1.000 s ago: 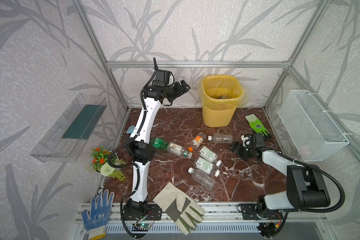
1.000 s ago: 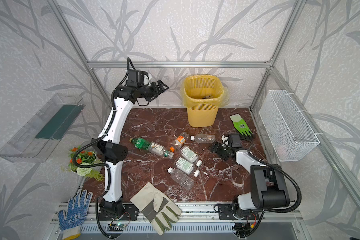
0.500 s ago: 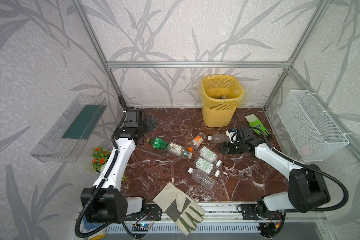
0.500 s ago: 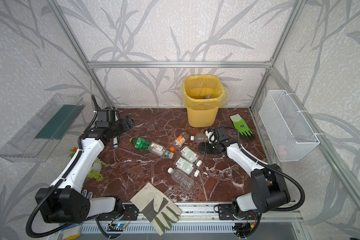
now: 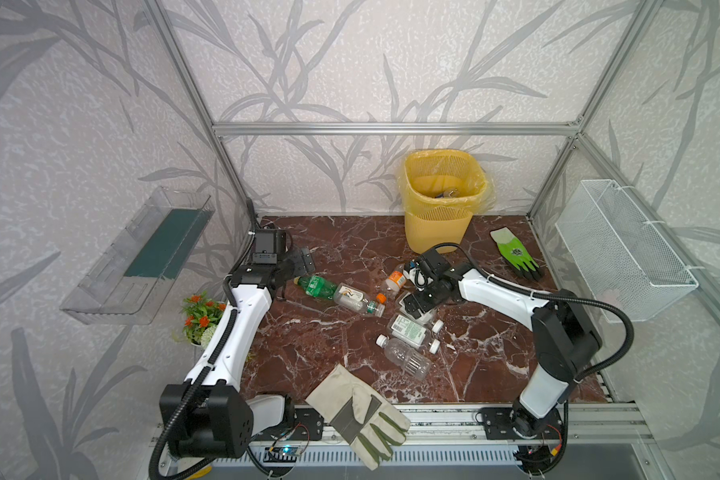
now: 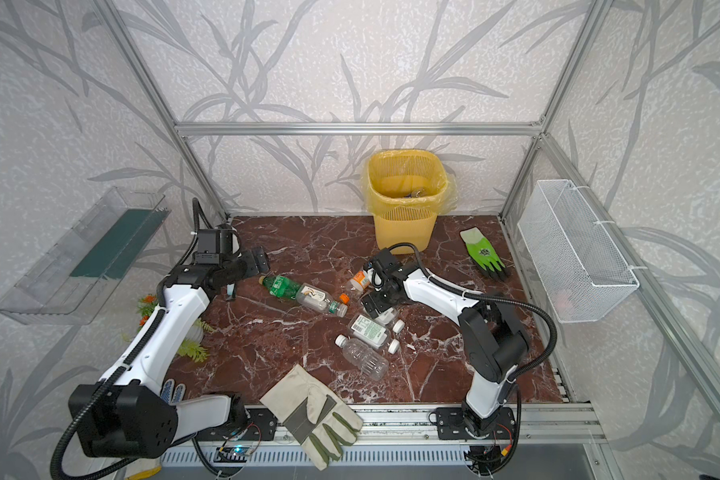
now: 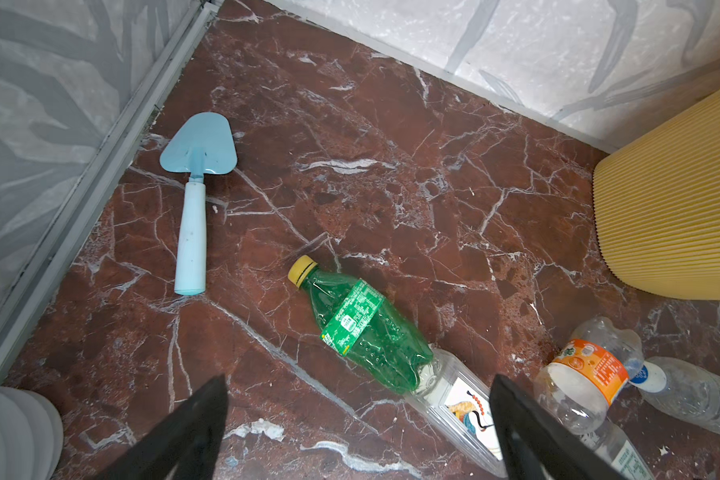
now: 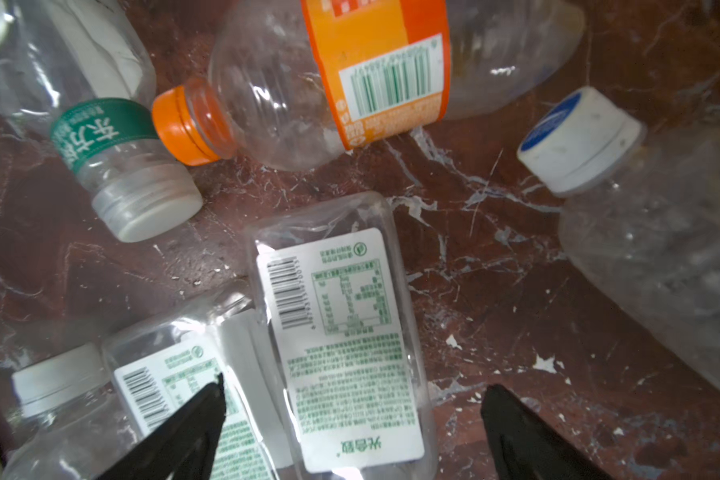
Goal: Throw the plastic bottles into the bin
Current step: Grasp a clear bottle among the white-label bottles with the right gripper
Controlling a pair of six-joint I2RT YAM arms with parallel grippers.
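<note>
With left gripper (image 7: 358, 380) and right gripper (image 8: 354, 382) wide open and empty, the light, crushable labelled bottle (image 8: 341, 324) is judged best gripped mid-body.

The left arm (image 5: 246, 328) and right arm (image 5: 499, 296) wore glossy white shells between black joints. Ribbed black hoses (image 5: 626, 324) looped along them. Their wedge-shaped jaws were black.

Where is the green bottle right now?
In both top views the green bottle lies on its side left of centre on the marble floor, near the left gripper, its base against a clear labelled bottle.
</note>
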